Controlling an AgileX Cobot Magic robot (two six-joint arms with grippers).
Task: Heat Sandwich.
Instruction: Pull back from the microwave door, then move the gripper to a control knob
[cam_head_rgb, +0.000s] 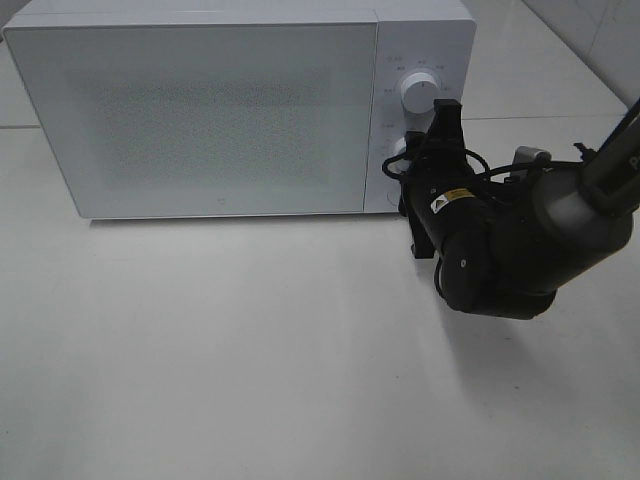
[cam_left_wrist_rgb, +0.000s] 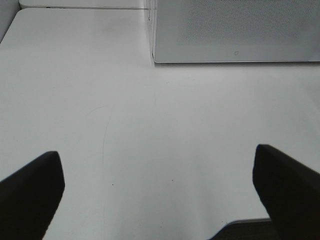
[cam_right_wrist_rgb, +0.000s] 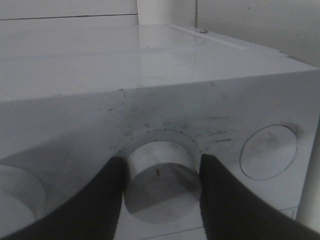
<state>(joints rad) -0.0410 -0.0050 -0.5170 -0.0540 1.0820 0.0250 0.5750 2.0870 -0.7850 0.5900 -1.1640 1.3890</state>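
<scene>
The sandwich is out of view in every frame. A white microwave (cam_head_rgb: 200, 120) stands at the back of the table with its door closed. My right gripper (cam_head_rgb: 408, 152) reaches to its control panel from the right. In the right wrist view the right gripper (cam_right_wrist_rgb: 161, 161) is shut on the lower dial (cam_right_wrist_rgb: 161, 184), one dark finger on each side of it; the dial carries a small red mark. My left gripper (cam_left_wrist_rgb: 159, 192) hangs open over bare table, with the microwave's corner (cam_left_wrist_rgb: 235, 30) ahead of it. The left arm does not show in the exterior high view.
The upper dial (cam_head_rgb: 418, 92) sits above the gripped one on the panel. A round button (cam_right_wrist_rgb: 268, 152) lies on the dial's other side. The white table (cam_head_rgb: 250, 350) stretches in front of the microwave. A tiled wall stands behind.
</scene>
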